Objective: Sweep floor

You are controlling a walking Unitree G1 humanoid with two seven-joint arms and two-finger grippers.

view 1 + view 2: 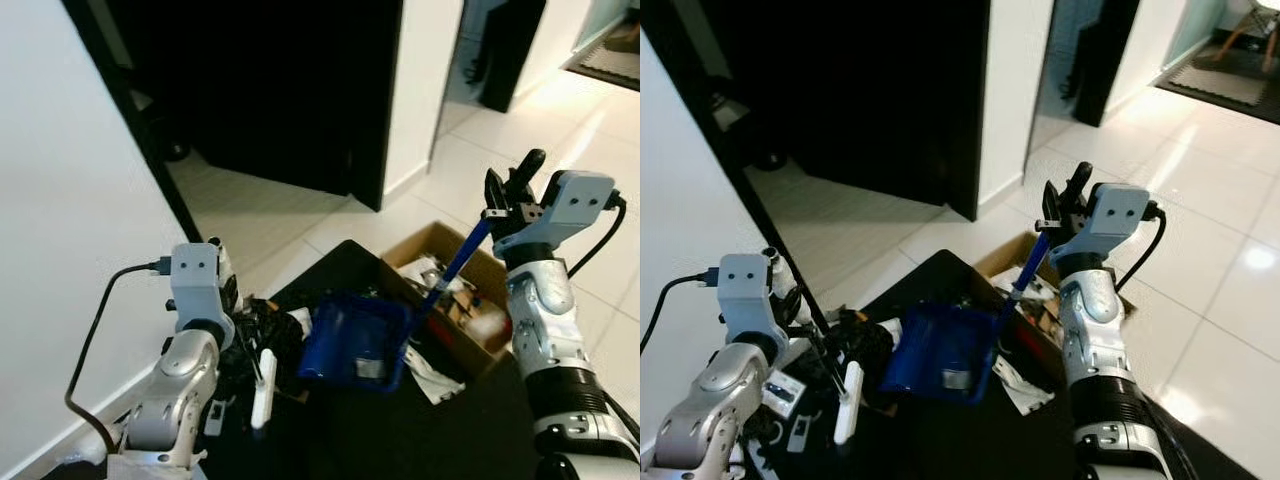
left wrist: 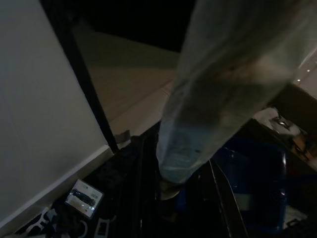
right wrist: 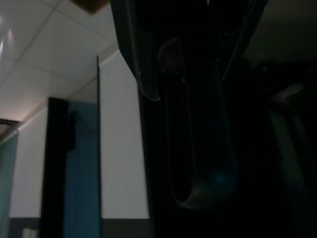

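The right claw point(image 1: 508, 195) is closed around the top of the blue dustpan handle point(image 1: 455, 262). The handle slopes down and toward the robot's left to the blue dustpan point(image 1: 352, 343), which hangs tilted above a black mat point(image 1: 400, 430). The left claw point(image 1: 243, 350) is lower and grips the white brush point(image 1: 263, 388), which points down just beside the dustpan's left edge. So the brush lies nearer to the pan mouth. A cardboard box point(image 1: 450, 285) full of scraps stands close behind the pan, and a white wall point(image 1: 70, 250) is close on the left; open tiled floor point(image 1: 600, 270) lies to the right.
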